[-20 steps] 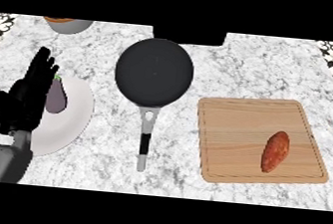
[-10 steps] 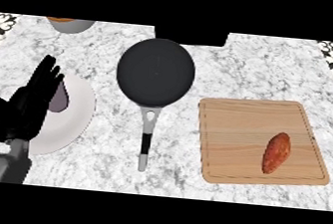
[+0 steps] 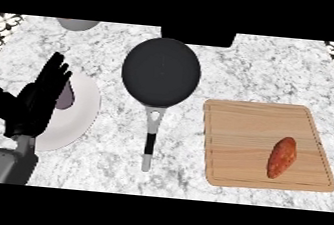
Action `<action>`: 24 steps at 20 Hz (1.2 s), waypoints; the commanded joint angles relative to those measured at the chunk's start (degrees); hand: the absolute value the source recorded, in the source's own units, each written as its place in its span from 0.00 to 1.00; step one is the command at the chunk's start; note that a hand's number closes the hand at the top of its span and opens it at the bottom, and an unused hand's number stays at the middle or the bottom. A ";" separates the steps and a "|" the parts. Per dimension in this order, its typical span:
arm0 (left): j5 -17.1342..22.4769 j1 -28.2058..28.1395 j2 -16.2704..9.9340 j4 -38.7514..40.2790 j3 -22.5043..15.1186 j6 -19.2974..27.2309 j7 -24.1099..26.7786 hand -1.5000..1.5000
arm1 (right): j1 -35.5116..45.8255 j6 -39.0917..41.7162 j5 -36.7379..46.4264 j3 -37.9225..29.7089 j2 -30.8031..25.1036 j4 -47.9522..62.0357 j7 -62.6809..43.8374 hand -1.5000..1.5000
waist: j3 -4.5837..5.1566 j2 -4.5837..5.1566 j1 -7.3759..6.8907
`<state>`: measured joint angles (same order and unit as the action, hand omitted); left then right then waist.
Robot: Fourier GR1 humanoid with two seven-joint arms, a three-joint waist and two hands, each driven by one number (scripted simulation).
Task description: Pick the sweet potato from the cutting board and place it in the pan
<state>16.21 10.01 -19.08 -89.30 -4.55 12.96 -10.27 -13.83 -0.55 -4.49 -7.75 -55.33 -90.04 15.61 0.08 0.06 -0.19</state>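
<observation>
On the right half of the head view, a wooden cutting board lies flat on the marbled counter. The sweet potato rests on the board's lower right part, long axis tilted slightly from vertical, close to the board's right edge groove. Nothing touches it.

Centre of frame: a black frying pan, round, its inside bare. Its handle runs straight down toward the lower edge, grey at the neck, black along the grip, grey tip. Pan and board are near each other but apart; the handle lies just left of the board's left edge.

Left side: a white plate, partly hidden by the left hand. The hand is black, fingers straight and held up, thumb spread out to the left; it holds nothing and sits over the plate's left portion. Grey forearm enters from the lower left corner. A dark purplish thing shows on the plate just right of the fingers; cannot tell what it is.

Upper left edge: part of a grey bowl-like thing, cropped. Upper centre edge: a black block, cropped. Patterned tiles show at both upper corners.

Right hand: not visible anywhere in this view.
</observation>
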 commanded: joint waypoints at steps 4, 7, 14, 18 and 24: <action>-0.84 -0.21 1.14 -1.43 -0.89 -0.51 -0.51 0.50 | 9.44 6.27 7.89 8.75 -4.91 -1.98 -14.99 0.00 | -0.04 0.14 -1.42; -0.77 2.13 1.38 1.78 0.06 -0.72 -0.24 0.50 | 9.41 11.82 10.51 12.79 -6.97 -0.55 -16.67 0.00 | -0.03 0.30 -0.93; -2.28 -0.01 2.10 -1.55 0.46 0.28 -2.11 0.50 | 15.84 21.21 13.14 19.66 -2.10 -5.82 -29.53 0.00 | -0.06 -0.04 -0.35; -1.36 0.73 1.50 1.08 3.06 -2.25 -0.70 0.50 | 12.24 23.27 17.64 18.88 -3.81 -11.10 -30.38 0.00 | -0.06 -0.12 0.37; -2.31 -1.35 2.14 -0.48 3.06 -3.19 -0.63 0.50 | 14.19 23.67 26.19 21.34 0.36 -16.54 -40.30 0.00 | -0.06 -0.14 0.24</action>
<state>14.05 8.85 -17.30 -88.78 -2.12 10.17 -9.84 -0.33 21.57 17.98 13.32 -56.99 -102.92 -19.68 0.03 -0.04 -0.09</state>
